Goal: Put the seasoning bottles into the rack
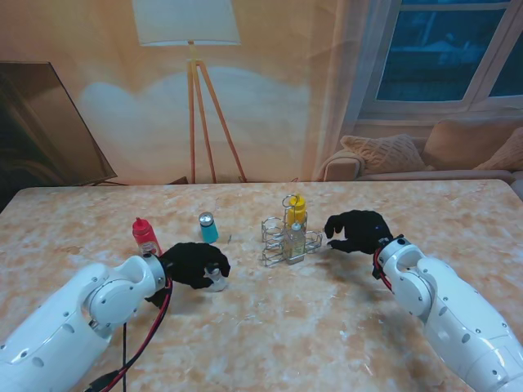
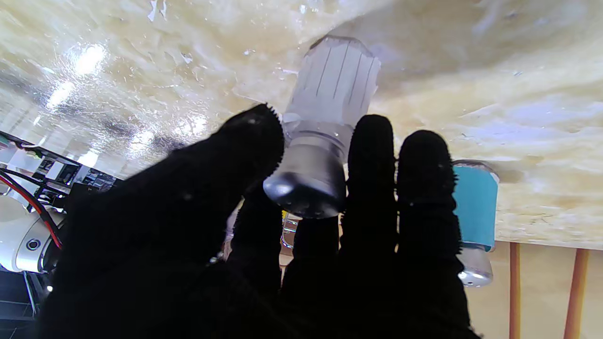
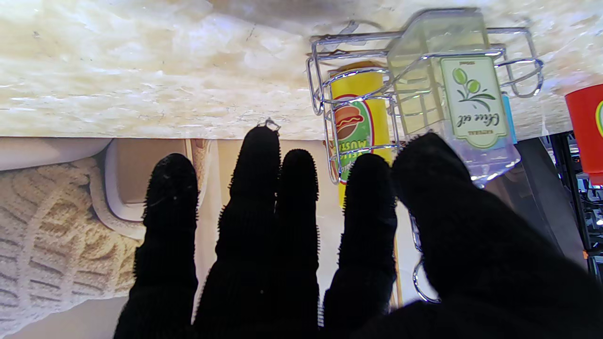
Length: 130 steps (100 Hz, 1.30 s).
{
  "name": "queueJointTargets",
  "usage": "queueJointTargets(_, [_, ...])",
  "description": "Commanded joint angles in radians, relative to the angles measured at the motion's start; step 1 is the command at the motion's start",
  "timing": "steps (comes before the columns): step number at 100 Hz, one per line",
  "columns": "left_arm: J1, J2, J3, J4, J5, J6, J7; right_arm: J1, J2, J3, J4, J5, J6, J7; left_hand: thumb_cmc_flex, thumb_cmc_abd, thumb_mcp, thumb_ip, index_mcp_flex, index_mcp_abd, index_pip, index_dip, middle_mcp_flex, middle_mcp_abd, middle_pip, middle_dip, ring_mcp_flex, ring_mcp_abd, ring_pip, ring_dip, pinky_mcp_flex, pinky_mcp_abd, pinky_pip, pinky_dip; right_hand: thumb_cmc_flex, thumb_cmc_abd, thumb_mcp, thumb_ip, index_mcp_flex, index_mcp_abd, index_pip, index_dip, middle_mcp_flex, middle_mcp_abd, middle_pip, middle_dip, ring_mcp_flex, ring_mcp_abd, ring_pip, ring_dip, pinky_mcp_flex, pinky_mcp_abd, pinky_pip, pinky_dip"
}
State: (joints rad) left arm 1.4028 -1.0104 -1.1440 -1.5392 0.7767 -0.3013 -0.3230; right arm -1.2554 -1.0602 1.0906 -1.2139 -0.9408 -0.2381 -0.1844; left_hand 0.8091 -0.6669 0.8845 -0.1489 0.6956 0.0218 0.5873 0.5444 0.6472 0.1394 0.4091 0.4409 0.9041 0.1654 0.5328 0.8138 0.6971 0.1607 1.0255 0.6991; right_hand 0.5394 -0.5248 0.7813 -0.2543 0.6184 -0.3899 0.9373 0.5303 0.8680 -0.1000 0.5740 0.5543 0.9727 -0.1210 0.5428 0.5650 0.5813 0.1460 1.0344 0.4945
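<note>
While the left hand (image 1: 194, 264) curls its thumb and fingers around a ribbed, frosted clear shaker (image 2: 325, 117) with a silver cap, that bottle stands on the glossy marble table (image 1: 327, 327) nearest me. The right hand (image 1: 357, 231) rests with fingers spread, holding nothing, just beside the wire rack (image 1: 286, 239), which carries a yellow mustard bottle (image 3: 360, 120) and a clear olive oil bottle (image 3: 452, 89). Farther off stand a teal shaker (image 1: 208, 227) and a red bottle (image 1: 145, 236).

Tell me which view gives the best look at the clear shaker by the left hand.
The left wrist view: the clear shaker is near the middle of the frame, ribbed body and silvery cap between the left hand fingers. The stand view shows only a pale bit under that hand. The right wrist view misses it.
</note>
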Motion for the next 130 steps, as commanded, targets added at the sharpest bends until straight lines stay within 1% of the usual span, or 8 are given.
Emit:
queueJointTargets(1, [-0.001, -0.007, 0.005, 0.005, 0.001, 0.004, 0.001, -0.005, -0.005, -0.004, 0.002, 0.0, 0.002, 0.014, 0.041, -0.053, 0.009, -0.061, 0.027, -0.004, 0.051, 0.024, 0.033, -0.025, 0.032, 0.026, 0.035, -0.02, 0.031, 0.06, 0.026, -0.053, 0.033, 0.022, 0.006, -0.006, 0.006, 0.015, 0.008, -0.006, 0.006, 0.003, 0.01, 0.01, 0.005, 0.007, -0.003, -0.002, 0.005, -0.003, -0.012, 0.016, 0.018, -0.007])
queueJointTargets(9, [-0.003, -0.009, 0.011, 0.011, 0.004, 0.005, 0.016, -0.005, -0.005, -0.004, 0.003, -0.001, 0.002, 0.014, 0.092, -0.07, -0.03, -0.099, 0.052, -0.006, 0.096, 0.029, 0.08, -0.022, 0.063, 0.041, 0.072, -0.018, 0.032, 0.116, 0.058, -0.071, 0.047, 0.02, 0.007, -0.006, 0.005, 0.015, 0.009, -0.008, 0.006, 0.004, 0.01, 0.009, 0.005, 0.007, -0.004, -0.003, 0.005, -0.003, -0.012, 0.015, 0.018, -0.007])
queueJointTargets(14, [-0.005, -0.011, 0.016, 0.013, 0.003, 0.007, 0.023, -0.005, -0.005, -0.004, 0.003, -0.001, 0.002, 0.014, 0.127, -0.075, -0.061, -0.105, 0.064, -0.006, 0.138, 0.013, 0.108, -0.018, 0.083, 0.05, 0.11, -0.056, 0.01, 0.148, 0.074, -0.084, 0.052, 0.013, 0.007, -0.006, 0.004, 0.015, 0.008, -0.007, 0.006, 0.004, 0.01, 0.01, 0.005, 0.007, -0.003, -0.002, 0.005, -0.003, -0.01, 0.016, 0.019, -0.006])
queueJointTargets(38, [-0.01, -0.017, 0.029, 0.019, -0.001, 0.022, 0.052, -0.005, -0.005, -0.004, 0.003, -0.001, 0.002, 0.015, 0.229, -0.058, -0.154, -0.086, 0.114, -0.024, 0.289, -0.055, 0.254, 0.005, 0.049, 0.211, 0.179, -0.081, -0.005, 0.154, 0.124, -0.122, 0.056, 0.006, 0.008, -0.005, 0.002, 0.016, 0.008, -0.007, 0.005, 0.004, 0.011, 0.009, 0.005, 0.007, -0.003, -0.004, 0.006, -0.002, -0.011, 0.016, 0.019, -0.007])
queueJointTargets(60, [-0.009, -0.021, 0.031, 0.021, 0.002, 0.021, 0.076, -0.006, -0.005, -0.004, 0.004, -0.003, 0.002, 0.014, 0.225, -0.061, -0.149, -0.085, 0.134, -0.018, 0.328, -0.07, 0.33, 0.015, 0.019, 0.263, 0.209, -0.091, 0.015, 0.139, 0.148, -0.12, 0.071, 0.01, 0.008, -0.005, 0.002, 0.016, 0.008, -0.009, 0.005, 0.004, 0.011, 0.009, 0.005, 0.007, -0.002, -0.002, 0.006, -0.002, -0.014, 0.014, 0.018, -0.007])
queueJointTargets(62, [-0.009, -0.022, 0.031, 0.022, 0.003, 0.021, 0.081, -0.006, -0.005, -0.004, 0.004, -0.003, 0.002, 0.013, 0.223, -0.062, -0.145, -0.086, 0.134, -0.016, 0.332, -0.074, 0.342, 0.016, 0.003, 0.283, 0.204, -0.069, 0.023, 0.14, 0.149, -0.118, 0.076, 0.011, 0.008, -0.006, 0.002, 0.016, 0.008, -0.008, 0.005, 0.004, 0.011, 0.008, 0.005, 0.008, -0.002, -0.002, 0.006, -0.002, -0.014, 0.013, 0.017, -0.007])
queueJointTargets(68, [-0.009, -0.023, 0.032, 0.022, 0.004, 0.021, 0.086, -0.006, -0.005, -0.003, 0.004, -0.005, 0.002, 0.012, 0.221, -0.062, -0.141, -0.087, 0.135, -0.013, 0.336, -0.077, 0.357, 0.014, -0.01, 0.304, 0.205, -0.07, 0.032, 0.14, 0.15, -0.116, 0.079, 0.012, 0.008, -0.006, 0.002, 0.016, 0.008, -0.008, 0.005, 0.004, 0.011, 0.009, 0.005, 0.008, -0.002, -0.003, 0.006, -0.002, -0.011, 0.015, 0.019, -0.006])
queueJointTargets(130, [-0.051, -0.031, 0.054, -0.001, -0.024, 0.01, 0.101, -0.011, -0.002, 0.001, 0.001, -0.016, 0.011, 0.014, 0.225, -0.053, -0.141, -0.082, 0.135, -0.008, 0.352, -0.078, 0.376, 0.0, -0.032, 0.366, 0.205, -0.079, 0.048, 0.146, 0.148, -0.115, 0.077, 0.012, 0.013, -0.017, 0.014, 0.015, 0.006, -0.007, 0.004, 0.003, 0.012, 0.008, 0.005, 0.007, 0.001, -0.004, 0.006, -0.002, -0.009, 0.016, 0.019, -0.007])
